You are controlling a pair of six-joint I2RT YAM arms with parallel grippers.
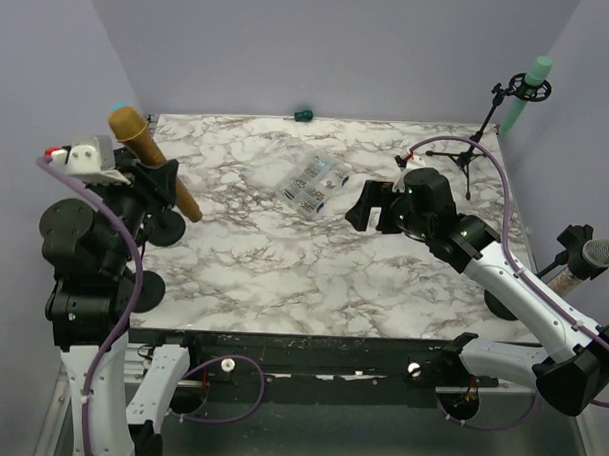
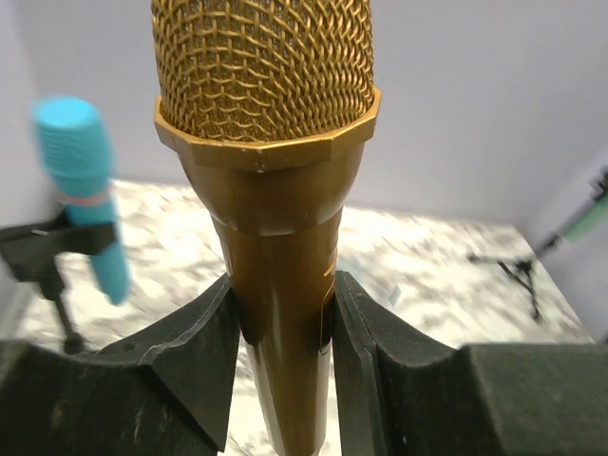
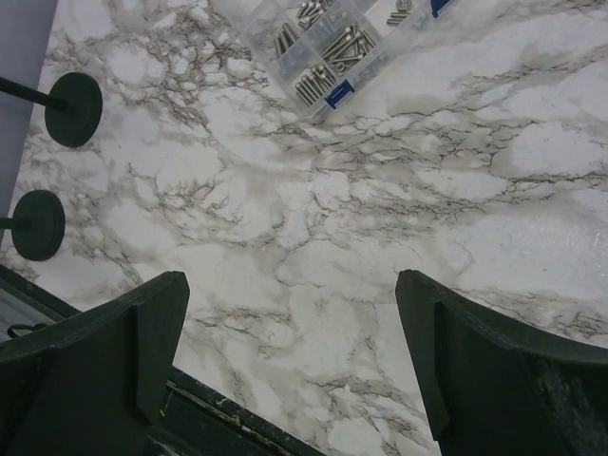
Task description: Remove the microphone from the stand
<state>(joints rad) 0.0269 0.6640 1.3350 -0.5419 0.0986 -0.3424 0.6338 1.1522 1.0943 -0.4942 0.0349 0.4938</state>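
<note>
A gold microphone [image 1: 147,147] with a mesh head is tilted at the table's left side. My left gripper [image 1: 166,180] is shut on its body. In the left wrist view the gold microphone [image 2: 275,190] fills the middle, and my left gripper [image 2: 285,342] has a finger pressed on each side of the handle. No clip shows on it. Two round black stand bases [image 1: 165,229] [image 1: 143,292] sit below it. My right gripper [image 1: 369,208] is open and empty over mid-table, and it is open above bare marble in the right wrist view [image 3: 294,313].
A teal microphone [image 1: 528,88] stands on a tripod at the back right. A grey microphone [image 1: 596,253] is at the right edge. A clear box of screws [image 1: 312,183] lies mid-table. A blue microphone [image 2: 84,185] in a black clip shows to the left of the gold one.
</note>
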